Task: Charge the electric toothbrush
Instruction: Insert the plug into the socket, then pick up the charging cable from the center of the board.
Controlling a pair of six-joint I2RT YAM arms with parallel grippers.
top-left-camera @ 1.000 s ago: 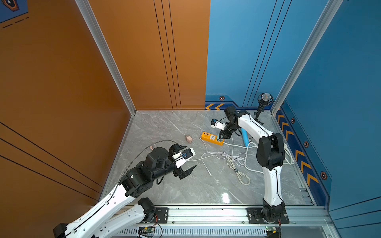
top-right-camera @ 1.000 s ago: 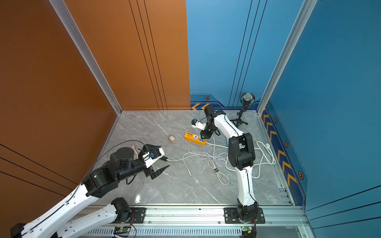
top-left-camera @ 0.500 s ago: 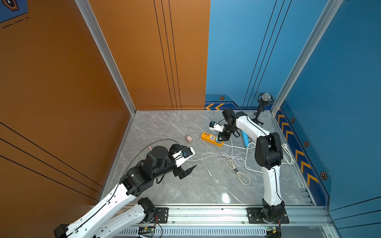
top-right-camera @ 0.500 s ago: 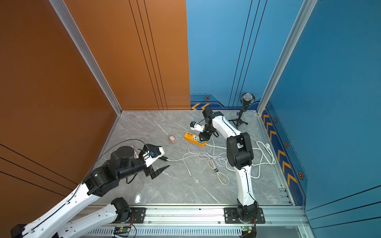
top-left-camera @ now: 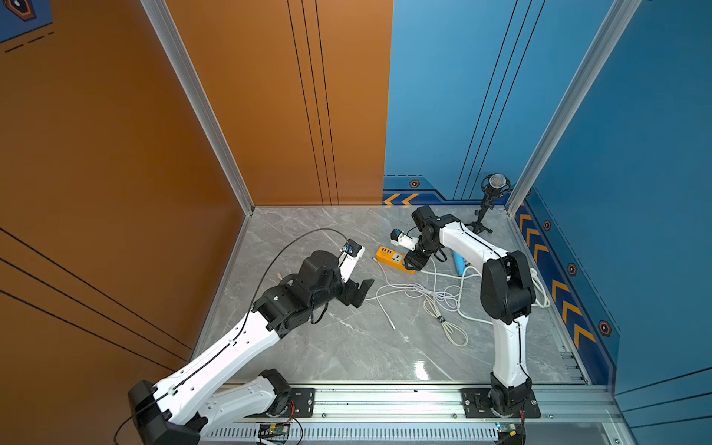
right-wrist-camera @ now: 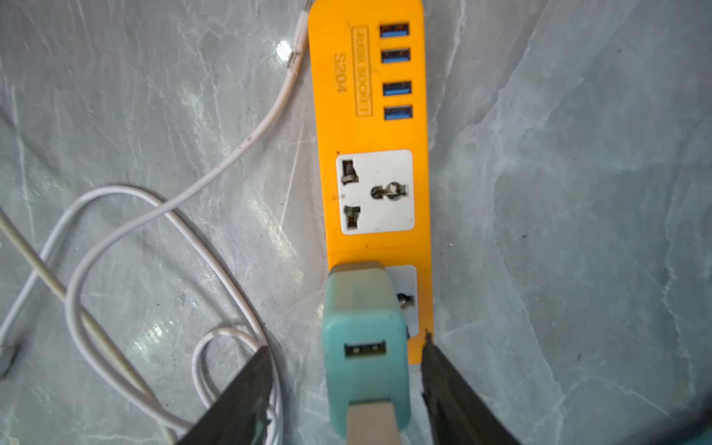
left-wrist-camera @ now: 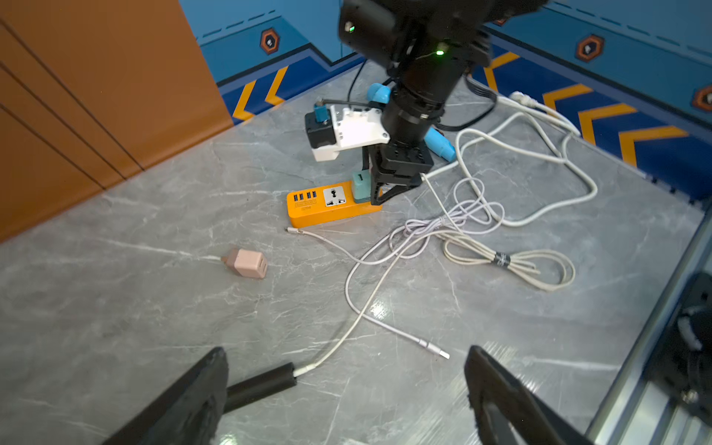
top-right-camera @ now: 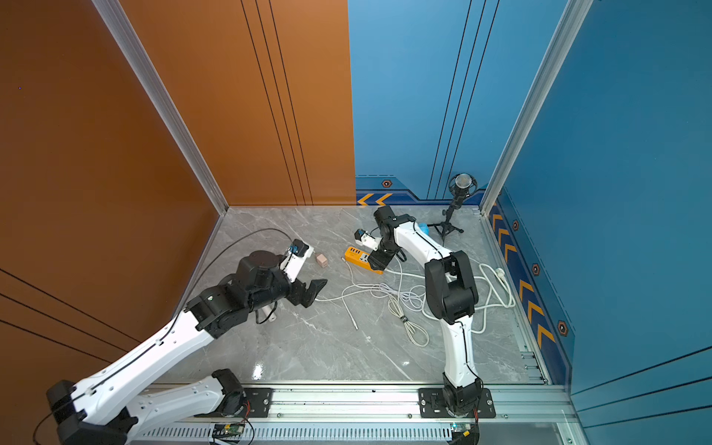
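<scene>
Standing over one end of the orange power strip (right-wrist-camera: 370, 135), the right gripper (right-wrist-camera: 345, 346) has its fingers spread on either side of a teal USB adapter (right-wrist-camera: 366, 366). The adapter is seated in the end socket, and the right wrist view shows a gap on each side, so neither finger touches it. Its USB port is unoccupied, as are the strip's second socket and four USB ports.

The electric toothbrush (left-wrist-camera: 439, 144), blue, lies on the grey marble tabletop (top-left-camera: 346, 346) just behind the right wrist. That wrist hides the toothbrush's middle in the left wrist view.

The left gripper (left-wrist-camera: 346, 350) is well apart from the strip, its fingers spread wide and gripping nothing. A black cylindrical piece (left-wrist-camera: 262, 385) lies beside one finger, with a white cable running from its end. A loose cable plug (left-wrist-camera: 435, 348) lies on the table between the fingers in that view.

Obstructions noted:
- A tangle of white cables (top-left-camera: 435, 296) lies between the strip and the right arm's base.
- A tied cable bundle (left-wrist-camera: 501, 260) lies beside the tangle.
- A pink adapter (left-wrist-camera: 246, 263) lies on its side near the strip's USB end.
- A microphone on a tripod (top-right-camera: 462, 185) stands in the back corner.
</scene>
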